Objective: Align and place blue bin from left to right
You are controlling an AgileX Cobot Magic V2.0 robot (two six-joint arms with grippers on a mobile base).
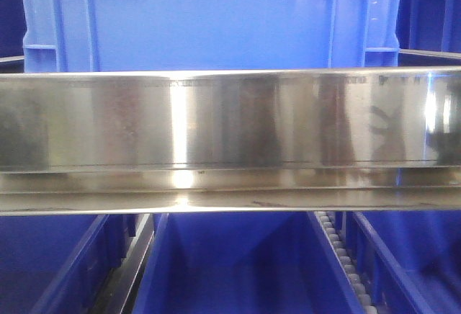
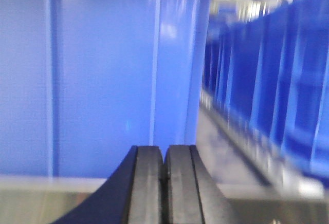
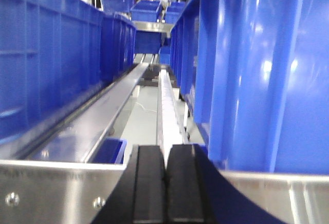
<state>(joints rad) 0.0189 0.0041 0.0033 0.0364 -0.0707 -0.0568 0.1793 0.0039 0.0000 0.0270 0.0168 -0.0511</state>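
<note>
Black fingers of the left gripper (image 2: pixel 164 154) are pressed together on nothing, facing the smooth wall of the blue bin (image 1: pixel 209 19), which stands centred just behind the steel rail (image 1: pixel 230 119). The right gripper (image 3: pixel 165 152) is likewise closed and empty, a roller track (image 3: pixel 167 98) running ahead of it.

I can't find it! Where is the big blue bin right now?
In the front view the blue bin fills the top middle, just behind the shiny metal rail, with other blue bins below it.
</note>
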